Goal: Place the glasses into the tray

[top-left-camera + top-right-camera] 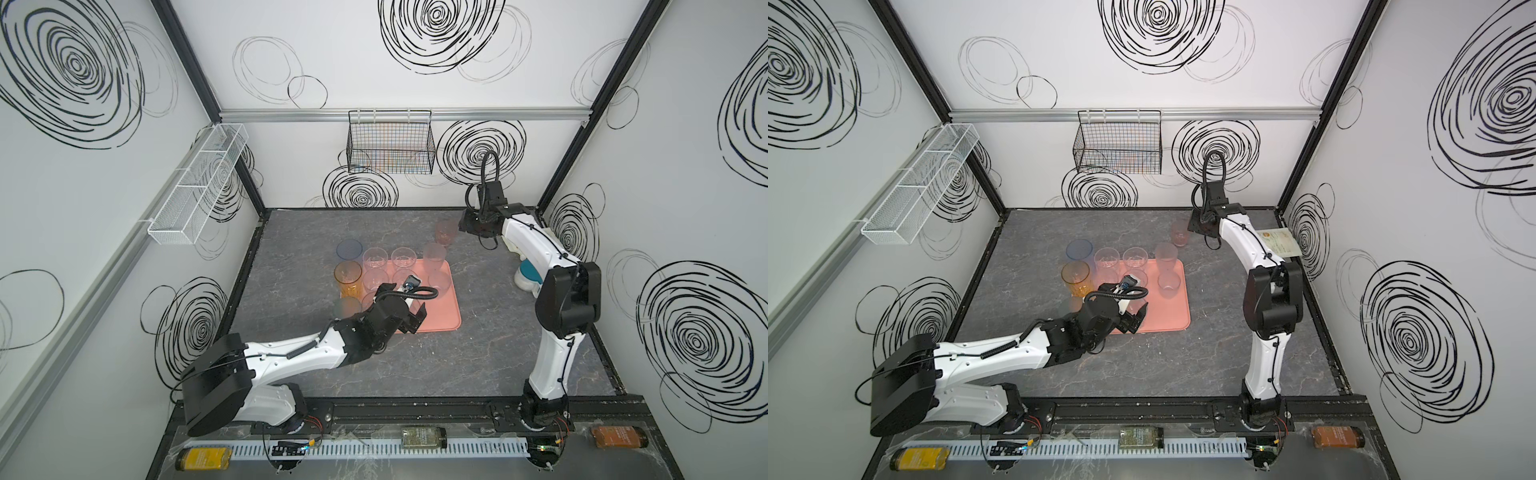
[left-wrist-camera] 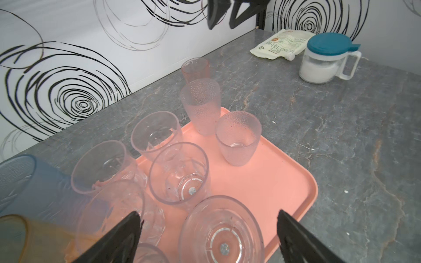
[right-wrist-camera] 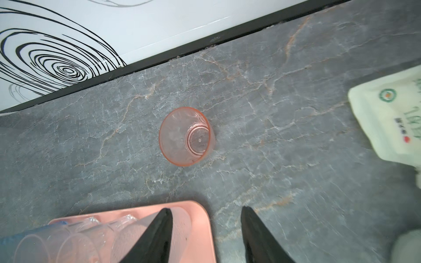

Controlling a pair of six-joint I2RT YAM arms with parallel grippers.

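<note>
Right wrist: right tool [image 3: 205,207] spread, empty, pink glass [image 3: 182,136] beyond; left wrist: left tool [image 2: 209,211] spread above tray [image 2: 273,182].

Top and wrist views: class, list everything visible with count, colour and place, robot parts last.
Table: one, grey marble.
Tray: one, salmon pink, middle of table.
Clear glasses: about eight, two frosted, on the tray.
Blue glass: one, at the tray's far left corner.
Amber glass: at least one, beside the blue glass.
Pink glass: one, on the table beyond the tray.
Jug: one, clear, teal lid, right side.
Pouch: one, cream, beside the jug.
Wire basket: one, black, back wall.
Mesh basket: one, white, left wall.
Bottles: three, yellow, greenish, orange, front ledge.
Arms: two, white and black.
Left pincer: black, open, over the tray.
Right pincer: black, open, near the pink glass.
</note>
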